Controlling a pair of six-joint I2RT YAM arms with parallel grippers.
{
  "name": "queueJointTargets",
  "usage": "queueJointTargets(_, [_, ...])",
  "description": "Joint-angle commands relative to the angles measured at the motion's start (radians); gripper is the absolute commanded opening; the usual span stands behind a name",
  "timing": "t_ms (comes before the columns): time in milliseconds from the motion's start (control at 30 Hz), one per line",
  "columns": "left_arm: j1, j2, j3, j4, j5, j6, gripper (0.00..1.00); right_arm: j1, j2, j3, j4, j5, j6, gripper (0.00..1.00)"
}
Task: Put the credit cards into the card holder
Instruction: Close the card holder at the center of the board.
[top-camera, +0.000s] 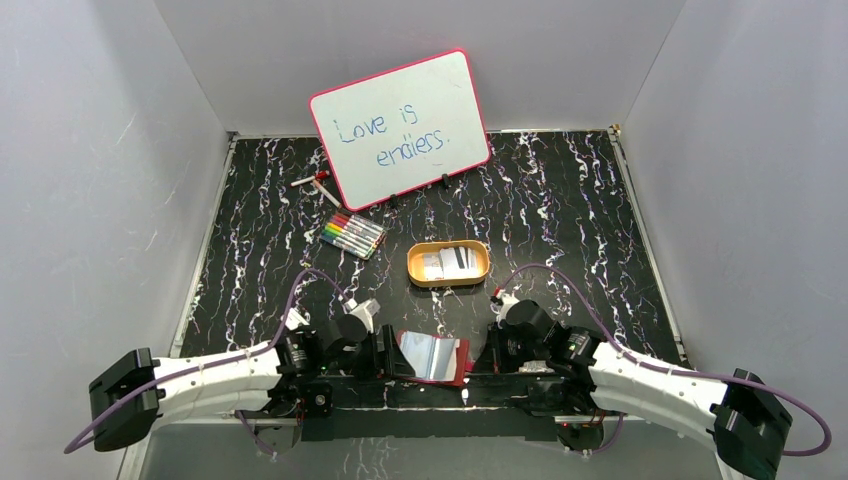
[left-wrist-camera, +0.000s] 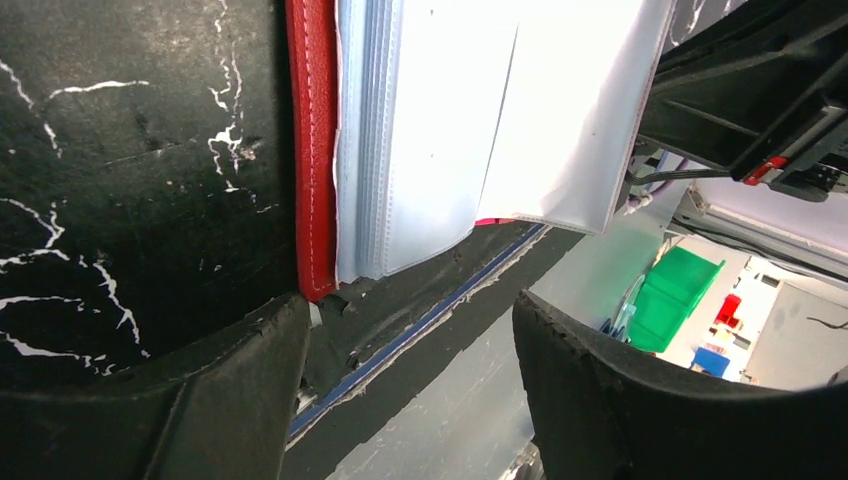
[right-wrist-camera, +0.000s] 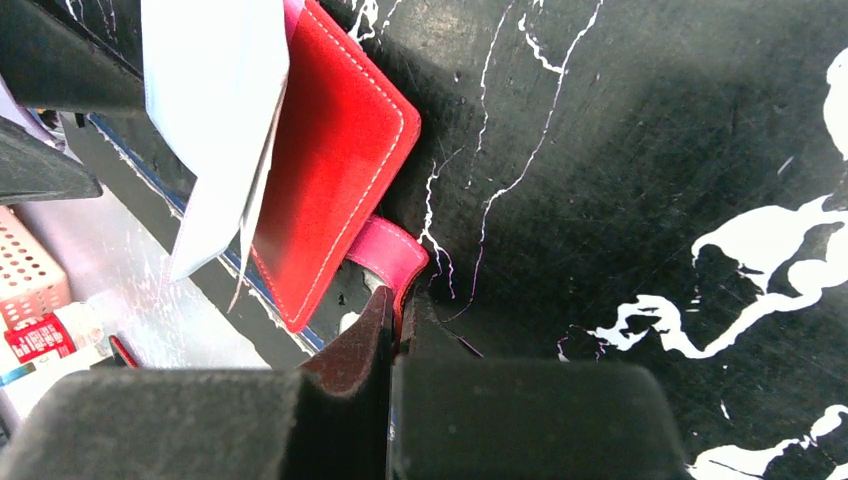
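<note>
The top external view looks down from above and behind, covering the whole worktop (top-camera: 560, 210). Each wrist view sits close behind its own end effector, low over the worktop. The left end effector (left-wrist-camera: 410, 310) faces the holder's (left-wrist-camera: 312, 150) left edge, and the right end effector (right-wrist-camera: 392, 330) faces its right edge. All three views share the holder.

Holder (top-camera: 432, 357) at worktop (top-camera: 560, 220) near edge, between left tool (left-wrist-camera: 410, 320) and right tool (right-wrist-camera: 392, 310). Tray (top-camera: 415, 268) behind holder, cards (top-camera: 447, 262) in it. Markers (top-camera: 352, 234) left of tray, farther back. Pen (top-camera: 315, 182) behind markers. Whiteboard (top-camera: 400, 128) at back.
</note>
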Motion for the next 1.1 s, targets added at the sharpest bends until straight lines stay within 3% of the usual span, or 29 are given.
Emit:
queueJointTargets(0, [0.005, -0.027, -0.005, 0.195, -0.104, 0.054, 0.72, 0.0, -0.005, -0.023, 0.005, -0.014, 0.017, 0.0])
queueJointTargets(500, [0.005, 0.074, 0.009, 0.319, -0.081, 0.119, 0.75, -0.001, 0.016, -0.025, 0.031, -0.005, 0.032, 0.0])
queueJointTargets(733, [0.005, 0.07, -0.003, 0.49, -0.072, 0.201, 0.8, 0.0, -0.004, -0.021, 0.03, 0.002, 0.046, 0.0])
queueJointTargets(1067, [0.004, 0.243, 0.074, 0.639, 0.038, 0.312, 0.84, 0.0, -0.025, -0.018, 0.01, 0.013, 0.054, 0.0])
